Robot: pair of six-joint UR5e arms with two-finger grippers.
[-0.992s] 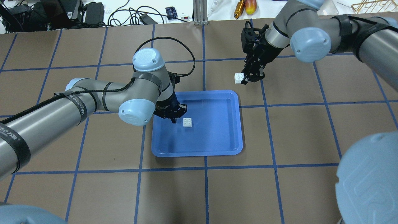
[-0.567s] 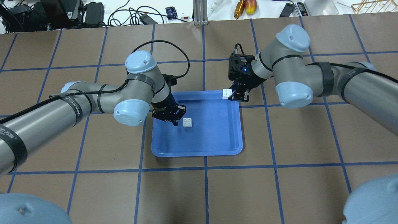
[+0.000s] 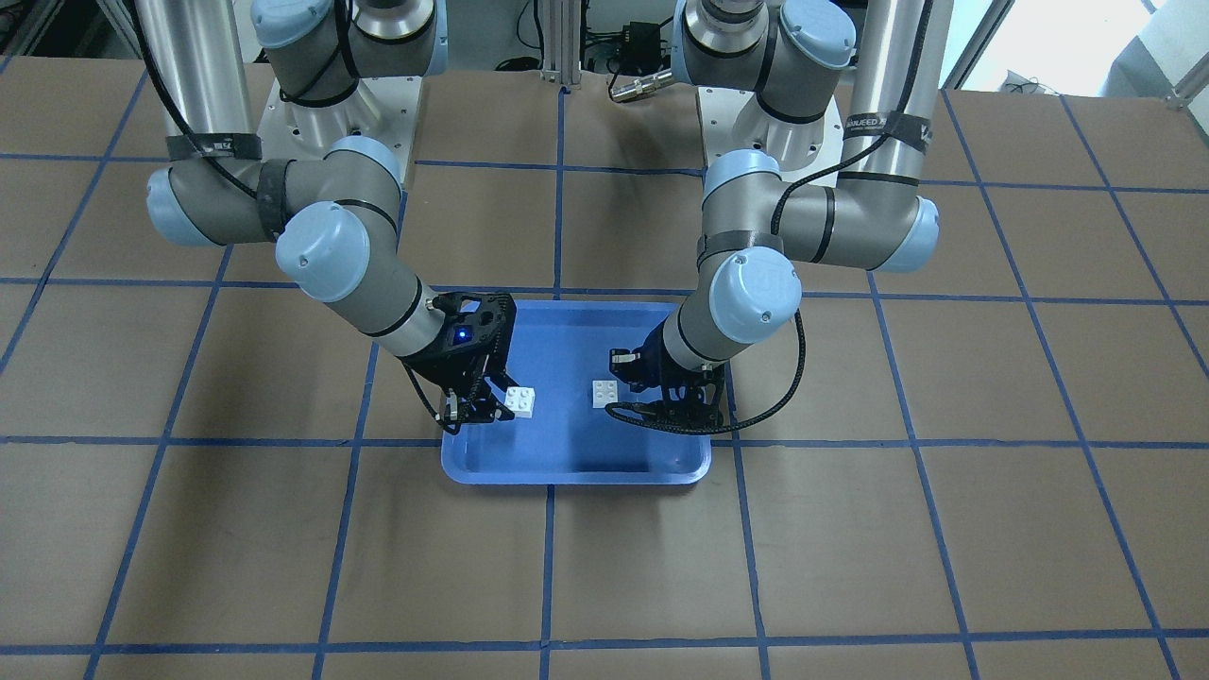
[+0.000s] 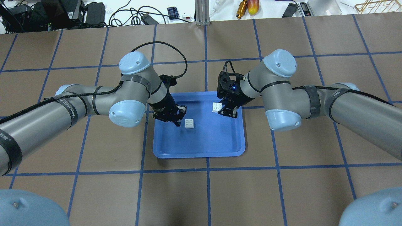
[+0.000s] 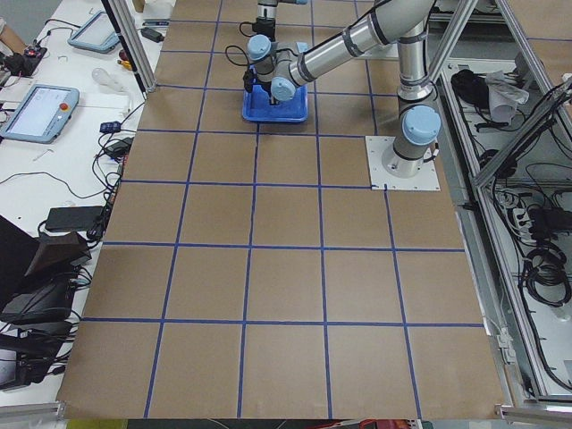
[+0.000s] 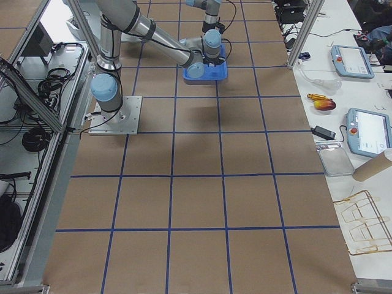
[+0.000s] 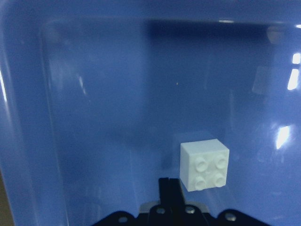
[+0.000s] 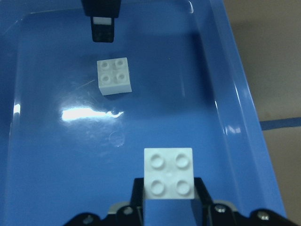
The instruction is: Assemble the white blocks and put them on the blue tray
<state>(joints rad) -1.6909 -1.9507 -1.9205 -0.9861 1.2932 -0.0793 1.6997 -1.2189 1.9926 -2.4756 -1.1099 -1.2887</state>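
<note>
The blue tray (image 4: 220, 147) lies mid-table. One white block (image 4: 189, 123) sits studs-up on its floor, left of middle. My left gripper (image 4: 177, 121) is shut and empty, its tip just left of that block; the left wrist view shows the block (image 7: 204, 165) right of the closed fingers (image 7: 169, 190). My right gripper (image 4: 224, 110) is shut on the second white block (image 4: 216, 106) and holds it studs-up over the tray's far right part. The right wrist view shows the held block (image 8: 168, 172) and the lying block (image 8: 114, 75) beyond it.
The table is brown paper with blue tape lines. Cables, tools and boxes (image 4: 94, 12) lie beyond the far edge. The tray's raised rim (image 3: 567, 475) surrounds both gripper tips. Both forearms reach in over the tray's left and right sides.
My right arm has carried its white block from beyond the tray's far right corner to over the tray's far right part. My left gripper has stayed beside the lying block.
</note>
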